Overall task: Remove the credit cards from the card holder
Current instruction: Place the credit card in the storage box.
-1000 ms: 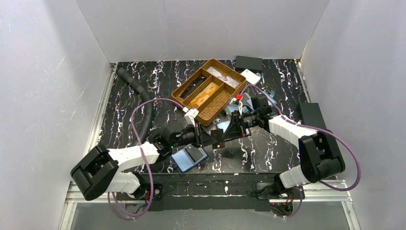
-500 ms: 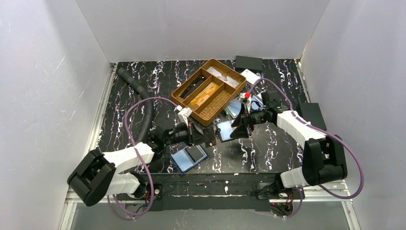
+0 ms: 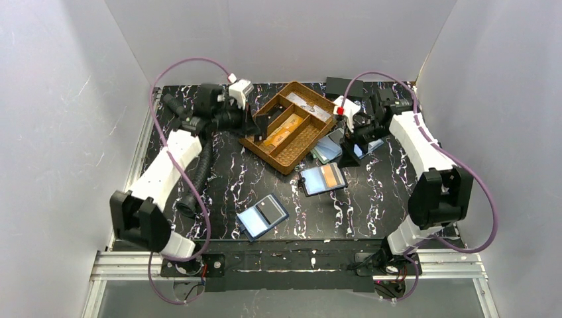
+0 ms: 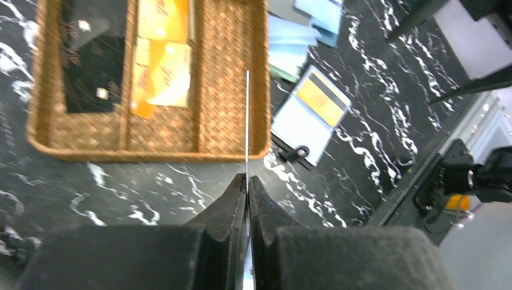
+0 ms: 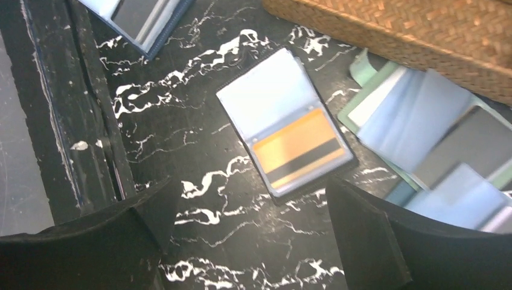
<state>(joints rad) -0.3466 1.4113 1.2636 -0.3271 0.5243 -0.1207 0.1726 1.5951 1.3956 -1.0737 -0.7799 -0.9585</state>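
Note:
The blue card holder [image 3: 323, 179] lies open and flat on the black marbled table. One orange credit card [image 5: 299, 148] with a dark stripe sits in one of its halves, and the other half looks bare. My left gripper [image 4: 247, 178] is shut on a thin credit card [image 4: 247, 121] seen edge-on, its tip over the rim of the wicker basket [image 4: 229, 148]. From above, the left gripper [image 3: 257, 124] hangs at the basket's left side. My right gripper [image 5: 250, 241] stands open above the table just short of the holder [image 5: 284, 130], holding nothing. Seen from above, the right gripper [image 3: 348, 158] is behind and right of it.
The basket [image 3: 291, 159] holds several orange cards [image 4: 160, 66] and dark cards. A second open holder [image 3: 262, 216] lies near the front edge. A pile of pale holders [image 3: 327, 149] sits by the basket's right corner. A black ribbed hose [image 3: 202, 162] runs along the left.
The right gripper opened, let go of the card and drew back to the rear right; the holder now lies flat. The left arm swung from front centre to the basket's left, card in its jaws.

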